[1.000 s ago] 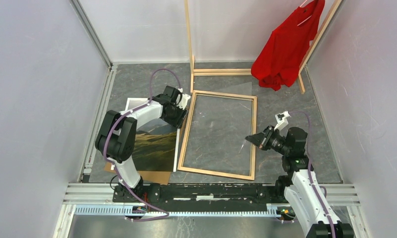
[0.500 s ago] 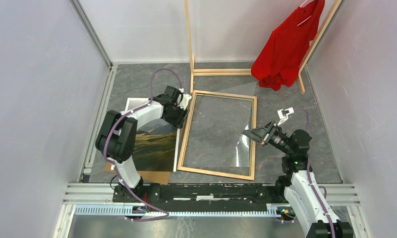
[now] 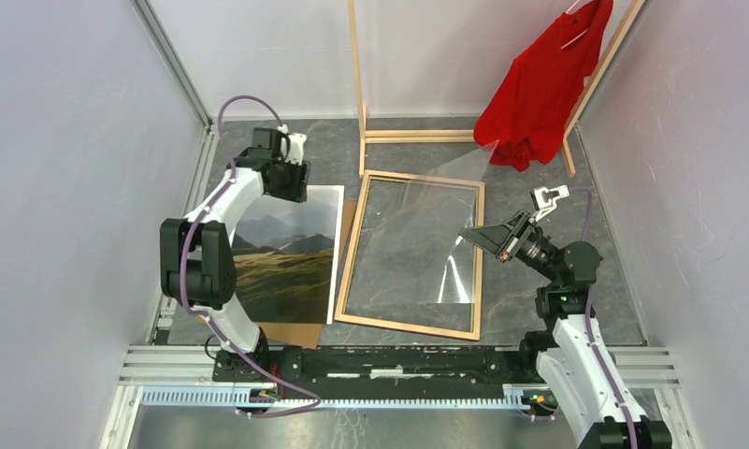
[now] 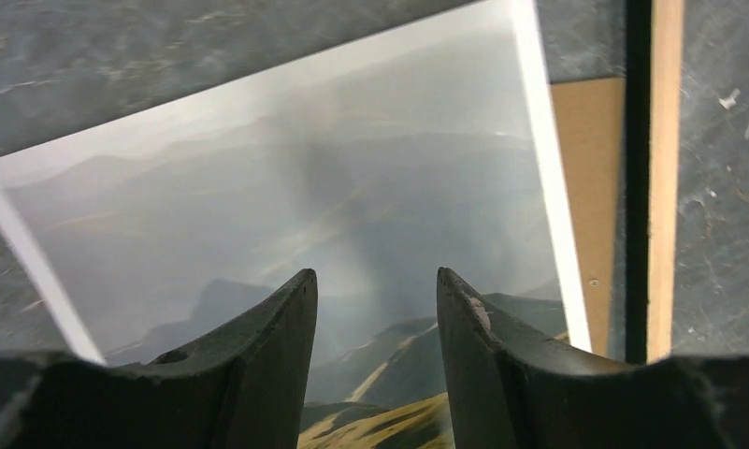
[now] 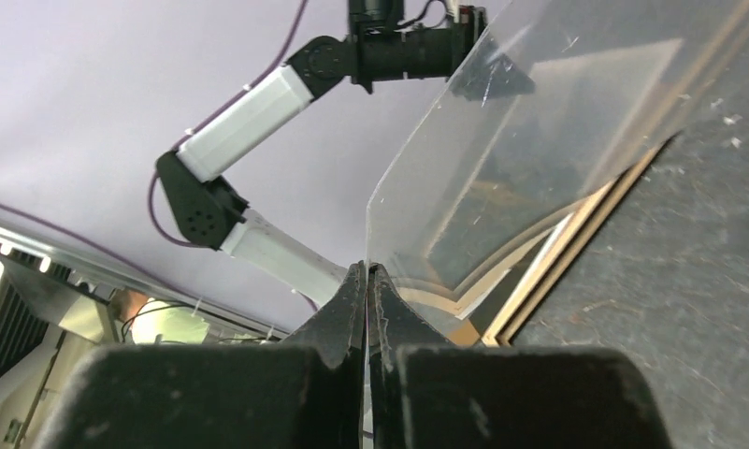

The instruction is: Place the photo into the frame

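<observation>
We see the left gripper (image 4: 375, 285), fingers half apart and empty, above the glossy rectangular photo (image 3: 286, 257), which lies face up on brown cardboard (image 3: 291, 332) just beside the thin, wooden frame (image 3: 350, 253). The right gripper (image 5: 366, 271) pinches a clear stiff sheet (image 3: 459, 187), tilted over the frame. The table (image 3: 525, 201) is grey and marbled, the walls (image 3: 71, 187) pale.

a robotics lab test cell: plain pale lilac wall panels (image 3: 71, 187) box in a dark grey stone-patterned table (image 3: 539, 178) on three sides. silver aluminium extrusion rails (image 3: 165, 360) run along its edges. two white-and-black robot arms, the left arm (image 3: 223, 201) and the right arm (image 3: 581, 360), are bolted at the near rail, trailing purple cables (image 3: 244, 100). a light wooden clothes rack (image 3: 356, 84) with a red shirt (image 3: 539, 89) stands at the back.
</observation>
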Robot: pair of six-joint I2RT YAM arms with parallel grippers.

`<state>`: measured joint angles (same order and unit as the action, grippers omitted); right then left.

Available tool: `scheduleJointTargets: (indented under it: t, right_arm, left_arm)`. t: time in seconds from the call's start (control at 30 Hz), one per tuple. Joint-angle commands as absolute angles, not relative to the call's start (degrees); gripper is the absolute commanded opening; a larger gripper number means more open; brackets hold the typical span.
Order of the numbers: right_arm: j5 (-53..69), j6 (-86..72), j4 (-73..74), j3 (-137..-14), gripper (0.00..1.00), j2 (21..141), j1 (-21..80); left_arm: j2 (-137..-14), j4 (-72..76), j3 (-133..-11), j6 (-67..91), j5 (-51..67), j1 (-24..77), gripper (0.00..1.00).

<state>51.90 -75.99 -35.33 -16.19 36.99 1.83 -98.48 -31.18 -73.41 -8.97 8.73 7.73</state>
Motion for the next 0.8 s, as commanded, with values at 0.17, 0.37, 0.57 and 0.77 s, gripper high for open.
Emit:
scheduleJointTargets:
  t: [0.17, 0.37, 0.57, 0.77]
  right_arm:
    - [49.3, -80.6, -46.5, -20.1, 0.0, 37.2, 7.1]
    - [48.0, -78.2, -49.4, -14.8, 0.0, 40.2, 11.2]
    - [43.0, -64.2, -32.9, -7.4, 0.0, 39.3, 11.2]
    - [35.9, -58.1, -28.6, 1.8, 0.03, 39.9, 11.2]
  left_arm:
    - [-94.8, -32.8, -75.3, -8.5, 8.8, 3.7, 0.57]
    - [-94.4, -32.8, -74.4, -8.6, 9.2, 3.6, 0.57]
    - [-94.1, -32.7, -71.1, -9.7, 13.0, 3.9, 0.59]
    - [-94.1, -28.2, -61.5, -10.7, 9.8, 10.4, 0.64]
